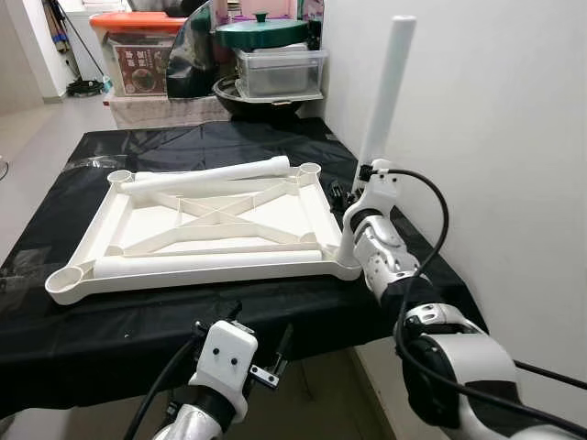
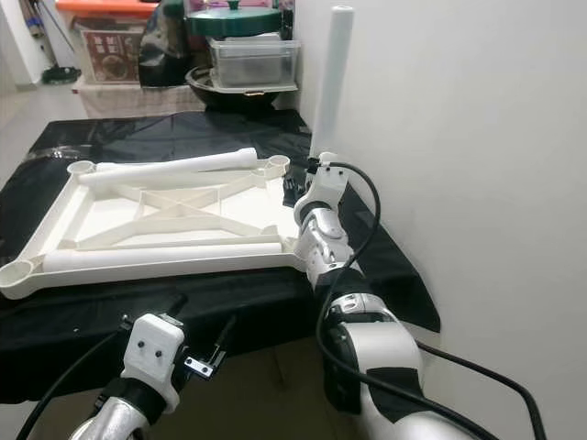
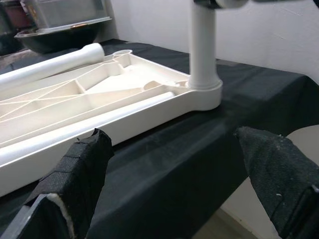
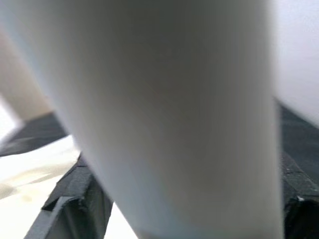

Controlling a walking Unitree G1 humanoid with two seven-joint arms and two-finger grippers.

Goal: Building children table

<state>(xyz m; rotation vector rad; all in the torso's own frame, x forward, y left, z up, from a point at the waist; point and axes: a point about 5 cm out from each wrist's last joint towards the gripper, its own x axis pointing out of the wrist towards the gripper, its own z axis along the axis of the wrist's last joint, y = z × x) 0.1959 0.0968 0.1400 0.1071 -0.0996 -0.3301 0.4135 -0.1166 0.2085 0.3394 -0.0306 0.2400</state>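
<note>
The white table top [image 1: 103, 220] lies upside down on a black-covered table [image 1: 183, 142]. One white leg [image 1: 385, 92] stands upright in the near right corner socket [image 3: 204, 94]. My right gripper [image 1: 360, 188] is open around this leg low down, and the leg [image 4: 164, 109] sits between its fingers [image 4: 75, 199]. Two loose legs lie on the table top, one along the far edge [image 1: 211, 174] and one along the near edge [image 1: 206, 264]. My left gripper [image 1: 260, 325] is held open in front of the table's front edge, holding nothing, its fingertips [image 3: 84, 164] facing the near right corner.
A white wall [image 1: 495, 137] runs close along the right side of the table. Behind the table stand stacked storage boxes [image 1: 138, 55], a clear tub [image 1: 280, 71], a black pan [image 1: 257, 99] and a green lid [image 1: 261, 32]. Bare floor [image 1: 37, 137] lies to the left.
</note>
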